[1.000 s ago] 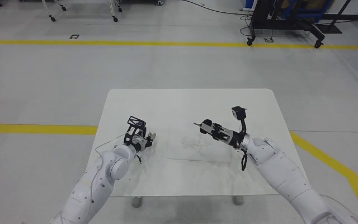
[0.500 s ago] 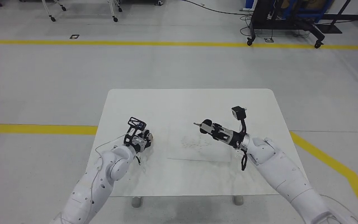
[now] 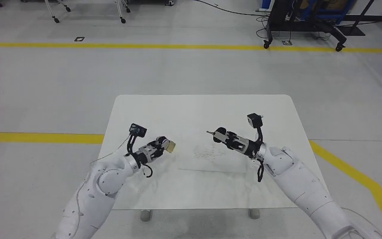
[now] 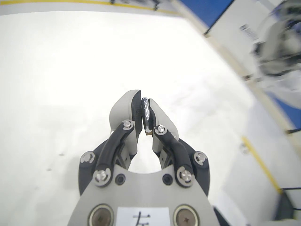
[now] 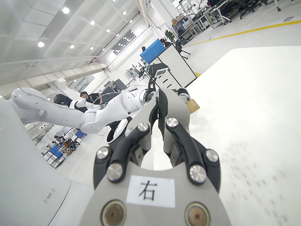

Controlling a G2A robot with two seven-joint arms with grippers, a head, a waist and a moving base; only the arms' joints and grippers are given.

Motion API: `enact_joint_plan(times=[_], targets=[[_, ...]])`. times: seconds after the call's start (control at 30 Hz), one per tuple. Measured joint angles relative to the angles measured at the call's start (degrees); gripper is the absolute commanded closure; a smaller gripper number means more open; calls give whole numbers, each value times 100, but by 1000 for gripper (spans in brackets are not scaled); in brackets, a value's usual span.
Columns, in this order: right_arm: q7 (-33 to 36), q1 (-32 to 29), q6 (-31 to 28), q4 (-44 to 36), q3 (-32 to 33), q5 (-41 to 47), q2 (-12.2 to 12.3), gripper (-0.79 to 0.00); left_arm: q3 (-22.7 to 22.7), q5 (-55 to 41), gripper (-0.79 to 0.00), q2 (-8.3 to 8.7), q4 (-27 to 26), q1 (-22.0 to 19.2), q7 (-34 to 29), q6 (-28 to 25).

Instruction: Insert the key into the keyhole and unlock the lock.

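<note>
white tabletop (image 3: 203, 110) mid-frame, faint speckle marks (image 3: 206, 154) right of centre | yellow floor line (image 3: 149, 46) across top | black wheeled cart (image 3: 304, 27) upper right

Left arm (image 3: 104, 182), right arm (image 3: 301, 182) had glossy white shells. Left gripper (image 4: 143, 100), right gripper (image 5: 162, 95) had grey fingers (image 4: 121, 110), black pads (image 4: 136, 109), silver screws (image 4: 101, 176), white labels (image 4: 142, 216) with black character.
</note>
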Motion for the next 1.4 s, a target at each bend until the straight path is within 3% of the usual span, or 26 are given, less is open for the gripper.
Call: enact_joint_plan(times=[0.13, 0.3, 0.5, 0.77, 1.03, 1.4], targets=[[0, 0, 0, 0, 0, 0, 0, 0, -50, -2723, 0, 46, 505, -196, -1495, -796], [0, 0, 0, 0, 0, 0, 0, 0, 42, -4522, 0, 46, 934, -449, -2630, -722], [-147, 90, 302, -323, -213, -159, -123, 0, 197, -5001, 0, -13, 1292, -619, -2707, -503], [-474, 774, 577, -206, -1052, -617, -601, 0, 568, -6187, 0, -189, 1765, -806, -2857, 369], [-671, 1183, 512, 364, -1554, -768, -990, 0, 731, -7044, 0, -334, 2256, -1076, -3441, 791], [-833, 1336, -3, 980, -1713, -462, -1286, 0, 777, -7852, 0, -482, 2865, -1370, -4425, 1107]])
